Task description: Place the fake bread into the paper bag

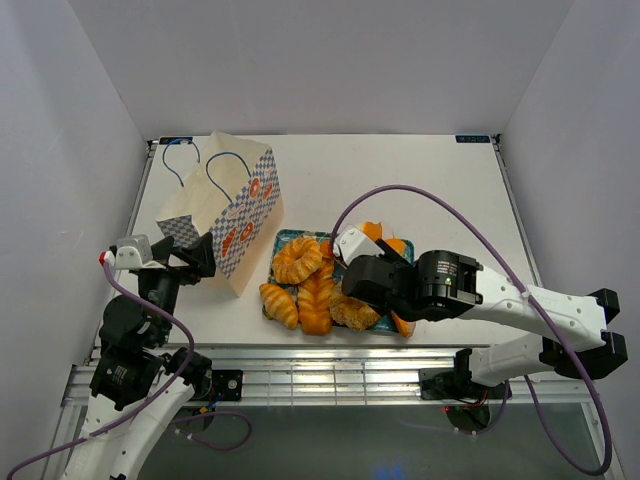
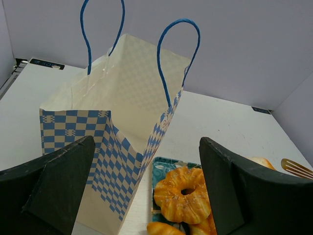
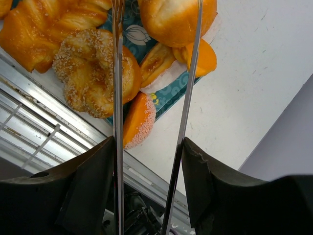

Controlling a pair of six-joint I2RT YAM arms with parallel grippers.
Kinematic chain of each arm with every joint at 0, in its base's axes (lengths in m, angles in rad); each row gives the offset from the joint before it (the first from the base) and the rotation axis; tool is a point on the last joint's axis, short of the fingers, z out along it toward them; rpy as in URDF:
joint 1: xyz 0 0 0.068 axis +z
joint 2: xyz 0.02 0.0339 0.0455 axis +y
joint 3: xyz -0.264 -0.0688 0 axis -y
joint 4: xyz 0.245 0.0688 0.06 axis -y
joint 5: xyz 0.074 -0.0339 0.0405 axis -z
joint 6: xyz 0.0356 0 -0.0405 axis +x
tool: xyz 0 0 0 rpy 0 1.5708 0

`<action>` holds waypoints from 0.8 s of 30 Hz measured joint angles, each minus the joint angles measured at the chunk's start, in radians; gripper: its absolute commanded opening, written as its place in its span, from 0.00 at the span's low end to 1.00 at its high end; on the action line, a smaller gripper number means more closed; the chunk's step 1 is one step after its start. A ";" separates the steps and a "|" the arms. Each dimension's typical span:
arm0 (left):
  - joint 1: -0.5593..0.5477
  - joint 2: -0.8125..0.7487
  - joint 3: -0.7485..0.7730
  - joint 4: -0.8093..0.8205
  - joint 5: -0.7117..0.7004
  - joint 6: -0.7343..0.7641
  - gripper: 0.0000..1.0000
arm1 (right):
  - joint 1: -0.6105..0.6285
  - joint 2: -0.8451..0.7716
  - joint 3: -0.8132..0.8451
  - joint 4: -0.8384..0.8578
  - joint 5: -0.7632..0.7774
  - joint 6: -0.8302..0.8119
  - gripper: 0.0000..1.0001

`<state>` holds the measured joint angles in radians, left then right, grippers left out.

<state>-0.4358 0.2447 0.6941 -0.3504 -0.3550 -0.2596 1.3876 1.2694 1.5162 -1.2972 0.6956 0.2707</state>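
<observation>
The paper bag (image 1: 225, 215) stands upright and open at the back left, with blue cord handles; its cream inside shows in the left wrist view (image 2: 132, 83). Several glossy golden pastries (image 1: 300, 262) lie on a teal tray (image 1: 283, 238). A ring doughnut (image 2: 183, 193) lies at the tray's far-left end. My left gripper (image 1: 195, 255) is open and empty, level with the bag's near corner (image 2: 146, 142). My right gripper (image 1: 375, 280) holds metal tongs (image 3: 117, 73), whose two arms stand spread over a seeded twisted ring (image 3: 93, 73) and a round bun (image 3: 176, 19).
The tray (image 3: 171, 93) sits close to the table's front edge, beside the metal rail (image 3: 29, 122). An orange sugared piece (image 3: 137, 120) overhangs the tray's corner. White walls enclose the table on three sides. The right arm's purple cable (image 1: 430, 195) loops over the table.
</observation>
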 measured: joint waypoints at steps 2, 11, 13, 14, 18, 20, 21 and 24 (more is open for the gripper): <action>0.000 0.000 0.000 0.000 0.000 0.000 0.98 | 0.017 0.003 -0.010 -0.006 0.002 0.018 0.60; 0.000 0.000 0.000 0.000 0.000 0.000 0.98 | 0.030 0.009 -0.049 -0.012 0.009 0.071 0.60; 0.000 0.000 0.000 0.000 0.000 0.000 0.98 | 0.033 0.010 -0.061 -0.012 0.010 0.084 0.60; 0.000 0.000 0.000 0.000 0.000 0.000 0.98 | 0.034 0.010 -0.067 -0.013 0.010 0.092 0.60; 0.000 0.000 0.000 0.000 0.000 0.000 0.98 | 0.036 0.016 -0.085 -0.012 0.016 0.110 0.60; 0.000 0.000 0.000 0.000 0.000 0.000 0.98 | 0.037 0.022 -0.100 -0.013 0.023 0.117 0.60; 0.000 0.000 0.000 0.000 0.000 0.000 0.98 | 0.038 0.026 -0.108 -0.013 0.026 0.120 0.60; 0.000 0.000 0.000 0.000 0.000 0.000 0.98 | 0.040 0.040 -0.127 -0.013 0.040 0.128 0.59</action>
<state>-0.4358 0.2447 0.6941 -0.3504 -0.3550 -0.2596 1.4273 1.3090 1.3891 -1.3102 0.7353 0.3988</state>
